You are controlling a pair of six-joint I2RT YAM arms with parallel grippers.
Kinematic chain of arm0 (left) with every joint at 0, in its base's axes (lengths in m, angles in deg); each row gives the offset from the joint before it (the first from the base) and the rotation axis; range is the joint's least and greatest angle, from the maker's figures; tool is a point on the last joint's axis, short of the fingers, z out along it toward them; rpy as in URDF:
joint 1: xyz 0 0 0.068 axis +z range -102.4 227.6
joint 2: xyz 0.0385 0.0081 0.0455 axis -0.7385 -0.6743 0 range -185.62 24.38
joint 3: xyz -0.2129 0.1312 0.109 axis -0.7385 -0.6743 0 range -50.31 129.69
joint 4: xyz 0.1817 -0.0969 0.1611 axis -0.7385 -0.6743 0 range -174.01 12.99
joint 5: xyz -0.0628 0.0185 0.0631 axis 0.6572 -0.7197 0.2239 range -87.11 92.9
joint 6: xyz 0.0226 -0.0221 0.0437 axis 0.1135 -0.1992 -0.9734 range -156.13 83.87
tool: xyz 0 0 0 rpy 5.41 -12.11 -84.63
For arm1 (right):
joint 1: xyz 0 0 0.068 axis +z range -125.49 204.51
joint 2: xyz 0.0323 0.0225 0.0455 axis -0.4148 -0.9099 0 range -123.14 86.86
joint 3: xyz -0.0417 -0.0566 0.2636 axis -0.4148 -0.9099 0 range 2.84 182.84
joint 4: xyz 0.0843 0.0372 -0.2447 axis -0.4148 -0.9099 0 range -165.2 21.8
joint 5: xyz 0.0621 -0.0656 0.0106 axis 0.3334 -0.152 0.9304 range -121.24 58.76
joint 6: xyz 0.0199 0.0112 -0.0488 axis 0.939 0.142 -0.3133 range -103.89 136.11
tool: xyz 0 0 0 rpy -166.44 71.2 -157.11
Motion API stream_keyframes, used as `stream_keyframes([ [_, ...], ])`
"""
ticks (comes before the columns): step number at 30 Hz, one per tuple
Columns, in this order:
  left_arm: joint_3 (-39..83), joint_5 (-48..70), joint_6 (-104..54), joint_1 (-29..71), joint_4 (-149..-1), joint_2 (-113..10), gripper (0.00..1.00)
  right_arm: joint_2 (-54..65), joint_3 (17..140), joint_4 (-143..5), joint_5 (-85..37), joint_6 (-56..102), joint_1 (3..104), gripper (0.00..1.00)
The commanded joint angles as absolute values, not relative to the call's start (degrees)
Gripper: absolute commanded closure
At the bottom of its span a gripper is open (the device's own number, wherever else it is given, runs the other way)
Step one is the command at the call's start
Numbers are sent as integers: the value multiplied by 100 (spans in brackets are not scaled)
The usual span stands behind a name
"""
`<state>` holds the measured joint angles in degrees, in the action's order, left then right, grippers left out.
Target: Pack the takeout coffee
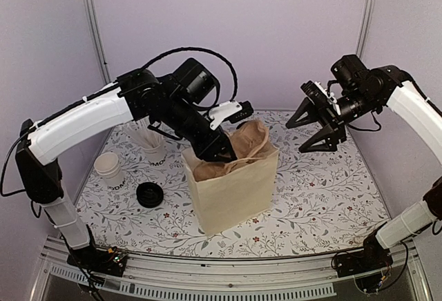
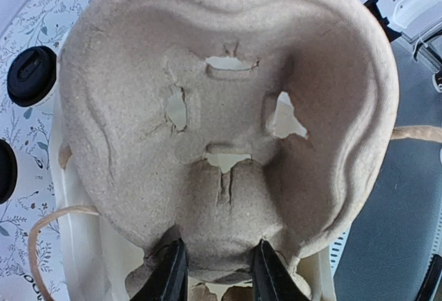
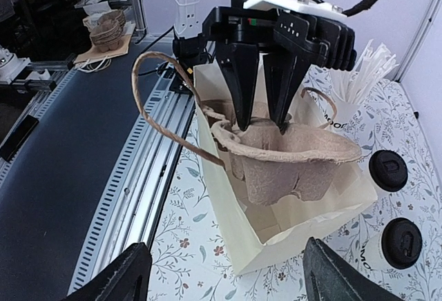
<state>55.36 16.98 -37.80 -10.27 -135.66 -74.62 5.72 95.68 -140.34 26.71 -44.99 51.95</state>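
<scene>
Our left tool is clenched on the pulp cup carrier, which sits half sunk in the mouth of the paper bag, no cup in it that we can see. The takeout coffee stands upright on the surface at about 4 o'clock of the bag in the right wrist view, a second lidded cup just beside it at 3 o'clock. We judge both nearer the busy left tool; our right tool hangs released and bare, apart from the bag.
</scene>
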Motion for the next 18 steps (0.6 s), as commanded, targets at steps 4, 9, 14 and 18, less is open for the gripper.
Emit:
stream_keyframes([
  [4, 5407, 1529, -3083, -1072, -14004, -7781, 78, 241, 8818, -13526, 2887, -4733, 5050, 21],
  [9, 5401, 1430, -2717, -1106, -14279, -7810, 80, -44, 8477, -12931, 2666, -4652, 4991, 21],
  [14, 5363, 1343, -2494, -1141, -14520, -7847, 82, -405, 8344, -12538, 2611, -4582, 4996, 21],
  [18, 5340, 1215, -2349, -1140, -14650, -7939, 83, -657, 8348, -12375, 2725, -4518, 4991, 21],
])
